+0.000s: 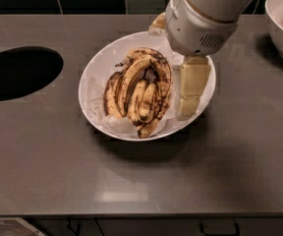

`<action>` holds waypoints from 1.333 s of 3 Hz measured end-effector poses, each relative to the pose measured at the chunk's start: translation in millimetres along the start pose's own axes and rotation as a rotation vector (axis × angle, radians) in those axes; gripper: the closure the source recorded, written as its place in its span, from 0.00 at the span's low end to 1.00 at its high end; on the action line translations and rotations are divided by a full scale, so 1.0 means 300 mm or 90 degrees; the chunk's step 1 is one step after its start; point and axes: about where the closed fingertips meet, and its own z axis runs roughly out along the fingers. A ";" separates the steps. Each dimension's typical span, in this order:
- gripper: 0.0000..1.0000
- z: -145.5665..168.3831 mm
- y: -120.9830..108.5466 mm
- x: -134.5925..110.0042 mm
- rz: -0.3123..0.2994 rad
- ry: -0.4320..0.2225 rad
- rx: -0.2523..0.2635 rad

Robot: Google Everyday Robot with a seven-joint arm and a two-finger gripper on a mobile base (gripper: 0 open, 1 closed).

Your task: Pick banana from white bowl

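A bunch of brown-spotted yellow bananas (139,90) lies in the wide white bowl (99,63), on crumpled white paper. The bowl sits on a grey counter. My gripper (188,95) hangs from the white arm (205,18) over the bowl's right side, just right of the bananas. One cream-coloured finger (191,87) shows, pointing down over the rim. The other finger shows just left of the arm, at the bowl's back rim. The gripper holds nothing that I can see.
A round black hole (18,73) is cut in the counter at the left. A second white bowl (279,28) with red bits stands at the far right. A dark tiled wall runs along the back. The counter's front edge (141,214) is near the bottom.
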 end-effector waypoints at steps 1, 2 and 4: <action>0.00 0.076 -0.021 -0.017 -0.013 -0.018 -0.023; 0.00 0.120 -0.021 -0.011 -0.016 -0.030 -0.035; 0.00 0.169 0.001 -0.002 -0.011 -0.049 -0.054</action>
